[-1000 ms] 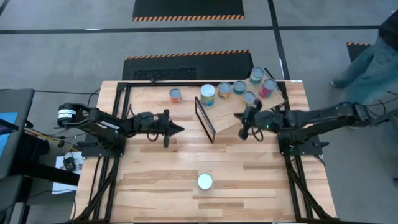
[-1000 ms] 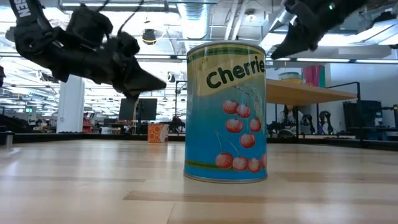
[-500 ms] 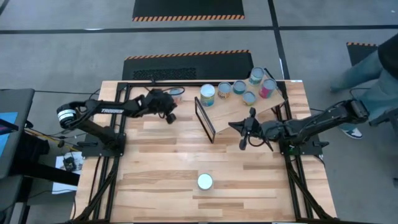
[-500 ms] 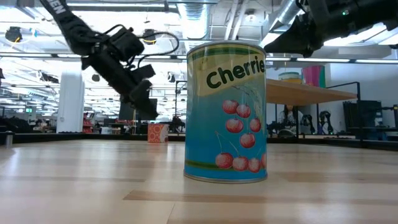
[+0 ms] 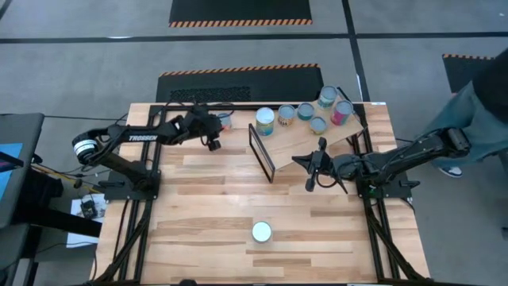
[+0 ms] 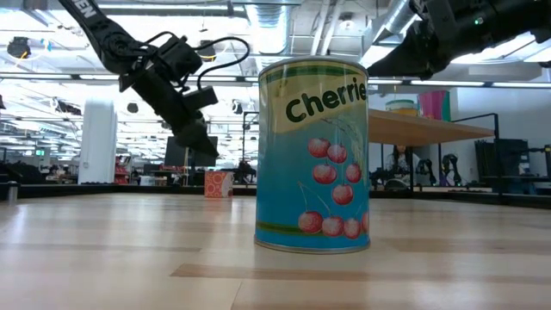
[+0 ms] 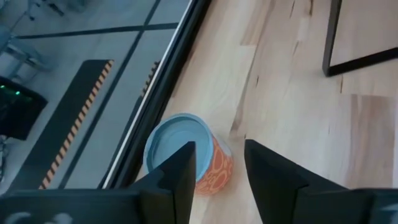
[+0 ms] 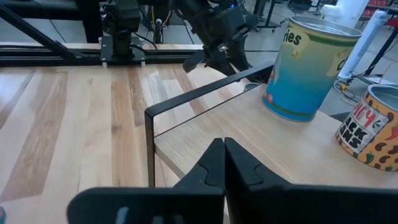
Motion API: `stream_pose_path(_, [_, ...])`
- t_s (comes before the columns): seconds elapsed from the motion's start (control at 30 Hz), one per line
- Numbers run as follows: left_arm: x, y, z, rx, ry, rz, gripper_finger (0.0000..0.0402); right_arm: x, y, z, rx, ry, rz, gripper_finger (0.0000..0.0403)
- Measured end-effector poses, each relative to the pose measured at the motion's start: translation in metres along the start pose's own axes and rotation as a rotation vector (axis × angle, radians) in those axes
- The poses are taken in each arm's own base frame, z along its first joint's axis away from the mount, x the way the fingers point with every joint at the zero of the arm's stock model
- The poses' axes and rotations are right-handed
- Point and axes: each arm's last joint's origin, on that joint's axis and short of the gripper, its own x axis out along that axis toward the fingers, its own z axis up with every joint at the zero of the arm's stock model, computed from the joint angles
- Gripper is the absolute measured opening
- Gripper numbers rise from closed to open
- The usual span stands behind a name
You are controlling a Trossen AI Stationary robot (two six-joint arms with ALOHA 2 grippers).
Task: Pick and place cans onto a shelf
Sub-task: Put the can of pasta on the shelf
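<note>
An orange can (image 7: 214, 171) with a pale-blue lid (image 5: 225, 121) stands upright on the table at its far edge. My left gripper (image 7: 217, 171) hovers over it, open; one finger shows in front of the lid and the other beside the can, touching nothing. Several cans (image 5: 305, 111) stand on the slanted plywood shelf (image 5: 302, 143) at the far right. A teal cherries can (image 5: 261, 232) stands alone near the front edge. My right gripper (image 5: 311, 173) hangs shut by the shelf's near side, holding nothing.
The shelf's thin black frame (image 5: 260, 152) stands up at its left end, between the two arms. A black rail (image 7: 158, 99) runs along the table's far edge right beside the orange can. A person's legs (image 5: 476, 95) show beyond the table's right side.
My left gripper has swung from the table's middle left toward the far edge and now points down over the orange can. My right gripper drew back a little from the shelf toward the near edge, then stayed still. No can has moved.
</note>
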Motion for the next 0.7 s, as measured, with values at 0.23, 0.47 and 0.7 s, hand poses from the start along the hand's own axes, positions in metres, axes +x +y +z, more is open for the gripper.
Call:
stream_pose_path(0.23, [0.001, 0.008, -0.004, 0.053, -0.021, -0.041, 0.0135, 0.000, 0.000, 0.000, -0.001, 0.001, 0.000, 0.0010])
stream_pose_path(0.47, [0.001, 0.013, -0.007, 0.045, -0.018, -0.036, 0.0137, 0.000, 0.000, 0.000, 0.002, -0.002, 0.000, 0.0011])
stream_pose_path(0.7, [0.001, 0.014, -0.007, 0.014, -0.020, -0.045, 0.0169, 0.000, 0.000, 0.003, 0.017, -0.027, 0.001, 0.0011])
